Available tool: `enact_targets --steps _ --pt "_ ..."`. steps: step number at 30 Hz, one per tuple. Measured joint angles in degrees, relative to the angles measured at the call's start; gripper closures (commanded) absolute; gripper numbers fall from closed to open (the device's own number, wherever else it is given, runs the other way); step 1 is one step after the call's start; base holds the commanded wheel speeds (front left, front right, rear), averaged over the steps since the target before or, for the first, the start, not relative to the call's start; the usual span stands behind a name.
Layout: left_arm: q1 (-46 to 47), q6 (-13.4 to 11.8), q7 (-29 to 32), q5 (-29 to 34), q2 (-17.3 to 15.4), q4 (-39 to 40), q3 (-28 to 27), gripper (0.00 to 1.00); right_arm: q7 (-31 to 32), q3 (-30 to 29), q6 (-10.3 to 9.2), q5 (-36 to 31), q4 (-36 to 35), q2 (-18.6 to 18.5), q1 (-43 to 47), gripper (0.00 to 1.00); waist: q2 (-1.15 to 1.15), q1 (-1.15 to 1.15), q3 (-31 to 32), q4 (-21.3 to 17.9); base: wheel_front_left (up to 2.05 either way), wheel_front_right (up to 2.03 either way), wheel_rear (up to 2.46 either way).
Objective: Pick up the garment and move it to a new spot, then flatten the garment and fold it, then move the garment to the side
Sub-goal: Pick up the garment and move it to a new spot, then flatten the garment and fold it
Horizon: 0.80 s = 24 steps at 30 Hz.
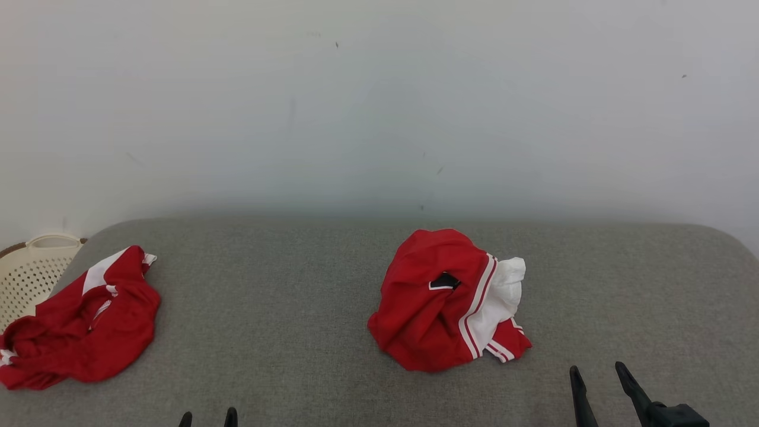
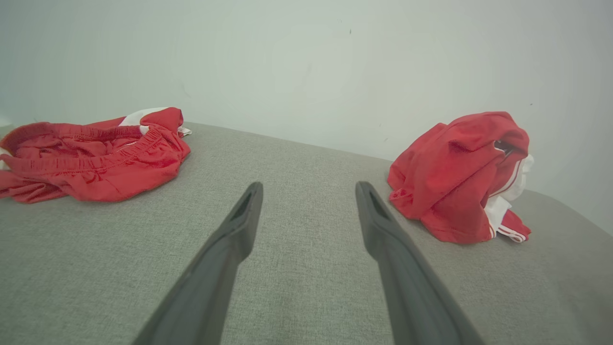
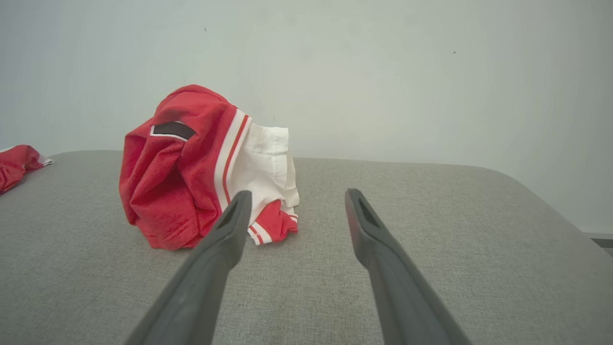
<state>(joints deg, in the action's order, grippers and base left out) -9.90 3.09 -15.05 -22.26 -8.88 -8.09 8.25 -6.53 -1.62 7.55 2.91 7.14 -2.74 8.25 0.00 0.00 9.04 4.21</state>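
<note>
A crumpled red garment with white panels and stripes point(image 1: 450, 299) lies bunched in a heap near the middle of the grey padded surface point(image 1: 284, 332). The left wrist view has it at the right point(image 2: 459, 177); the right wrist view has it left of centre point(image 3: 191, 172). My left gripper point(image 1: 208, 417) is at the bottom edge, open and empty, well short and left of the heap point(image 2: 309, 189). My right gripper point(image 1: 598, 370) stands open and empty at the lower right, a little short and right of the heap point(image 3: 294, 196).
A second crumpled red and white garment point(image 1: 83, 323) lies at the surface's left edge point(image 2: 91, 158). A cream perforated basket point(image 1: 32, 276) sits beyond that edge. A pale wall point(image 1: 379, 107) rises behind the surface.
</note>
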Motion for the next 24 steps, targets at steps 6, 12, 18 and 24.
enact_targets --steps 6,12,18,24 --pt "-0.47 1.35 0.00 0.75 0.81 -1.58 -1.54 0.00 1.05 0.36 0.00 -0.22 -1.08 -0.01 0.32 0.00 0.00 0.00 -0.22 -0.92 0.00 0.00 0.00" --pt "-0.87 2.54 0.00 2.61 2.97 -2.49 -2.43 0.00 2.07 0.35 0.00 -0.22 -2.40 -0.01 0.80 0.00 0.00 0.00 -0.24 -1.26 0.00 0.00 0.00" --pt "-0.87 3.46 0.00 2.94 3.09 -2.74 -2.90 0.00 2.57 0.86 0.00 0.05 -2.75 -0.01 1.02 0.00 0.00 0.00 -0.32 -1.56 0.00 0.00 0.00" --pt "0.59 4.00 0.02 2.45 1.60 -5.77 0.03 0.00 3.52 2.75 0.00 0.13 -2.78 -0.01 0.73 0.00 0.00 0.00 -0.60 -3.38 0.00 0.00 0.00"
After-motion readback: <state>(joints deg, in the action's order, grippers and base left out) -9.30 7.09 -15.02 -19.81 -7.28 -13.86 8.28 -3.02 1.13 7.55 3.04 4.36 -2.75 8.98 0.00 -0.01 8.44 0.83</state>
